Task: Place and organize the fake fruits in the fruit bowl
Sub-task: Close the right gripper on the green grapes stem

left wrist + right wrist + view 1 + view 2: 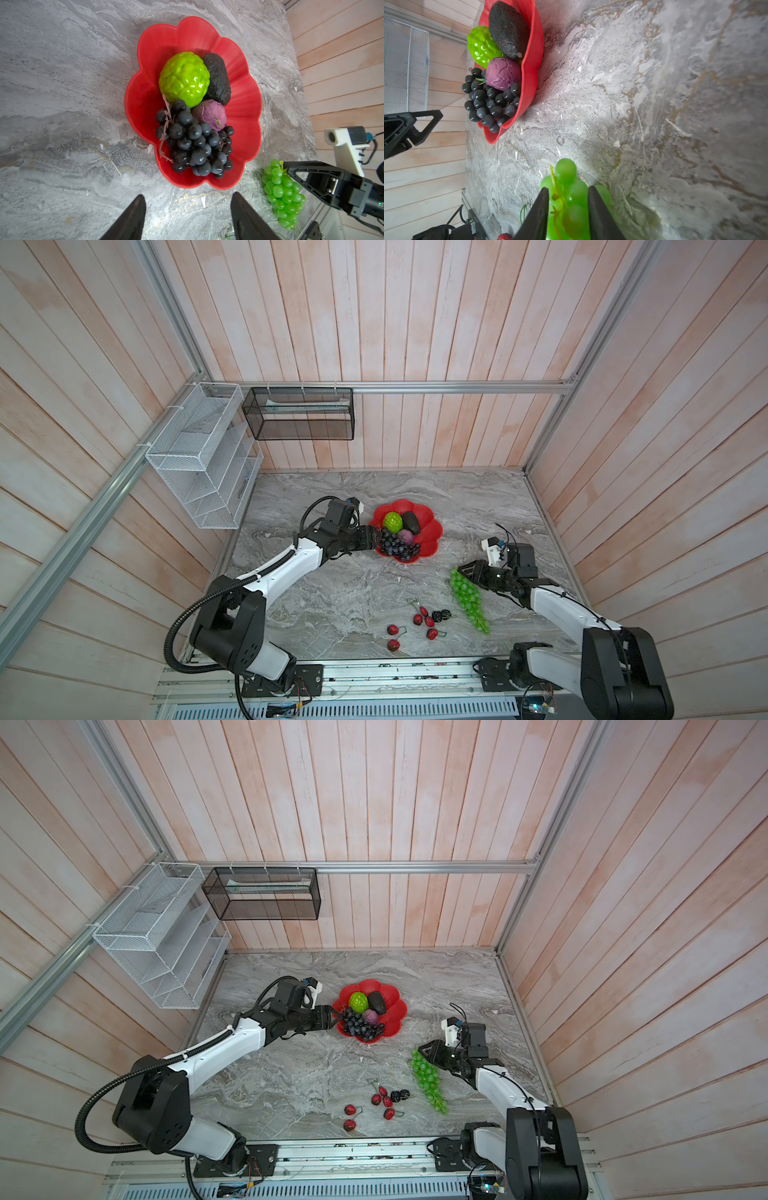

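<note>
**At the table's right, green grapes between the jaws**

The right gripper [568,192] pinches the stem end of the green grape bunch [467,599], and grapes fill the gap between its jaws. The rest of the bunch trails toward the near edge of the marble table [332,605]. The fruit bowl [430,526] sits farther back and to the left, well apart. It holds the dark purple grape bunch [395,546], bumpy lime-green ball [392,521], black rough oval [412,522] and purple-pink ball [406,536]. The left gripper [188,196] is spread and empty at the bowl's left rim. Small red stemmed fruits [424,619] and black berries [440,615] lie near, left of the green bunch.
</note>
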Tool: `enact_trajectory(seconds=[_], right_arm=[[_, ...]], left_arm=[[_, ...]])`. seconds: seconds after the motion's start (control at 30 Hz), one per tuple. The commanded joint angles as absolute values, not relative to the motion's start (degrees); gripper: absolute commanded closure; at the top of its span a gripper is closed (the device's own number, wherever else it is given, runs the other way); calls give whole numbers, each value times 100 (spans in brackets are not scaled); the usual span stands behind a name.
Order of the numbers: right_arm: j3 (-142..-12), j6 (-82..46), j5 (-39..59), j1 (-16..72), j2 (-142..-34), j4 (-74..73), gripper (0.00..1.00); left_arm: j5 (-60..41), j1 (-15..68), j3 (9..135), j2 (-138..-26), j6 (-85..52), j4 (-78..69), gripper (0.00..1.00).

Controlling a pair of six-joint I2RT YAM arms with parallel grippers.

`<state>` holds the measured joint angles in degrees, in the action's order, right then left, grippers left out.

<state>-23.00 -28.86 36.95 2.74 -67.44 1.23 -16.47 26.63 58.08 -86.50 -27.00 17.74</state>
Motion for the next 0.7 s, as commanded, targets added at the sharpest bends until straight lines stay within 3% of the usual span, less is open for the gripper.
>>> enact_trajectory(seconds=[0.0, 0.4, 0.53, 0.57, 0.67], right_arm=[[-2258, -2892, 3850, 252, -6706, 46, 72], [-2250, -2850, 3830, 255, -6762, 117, 75], [-2274, -2774, 3719, 255, -6706, 200, 82], [-2293, -2748, 3673, 261, -6661, 244, 87], [-2353, -2661, 3547, 259, -6492, 365, 90]], left_arm=[[-1694, 2663, 5937, -8631, -2672, 1854, 33], [-1699, 2663, 5928, -8641, -2670, 1844, 33], [-1692, 2663, 5914, -8622, -2675, 1846, 33], [-1691, 2664, 5906, -8623, -2680, 1837, 33], [-1705, 2663, 5898, -8641, -2705, 1811, 33]])
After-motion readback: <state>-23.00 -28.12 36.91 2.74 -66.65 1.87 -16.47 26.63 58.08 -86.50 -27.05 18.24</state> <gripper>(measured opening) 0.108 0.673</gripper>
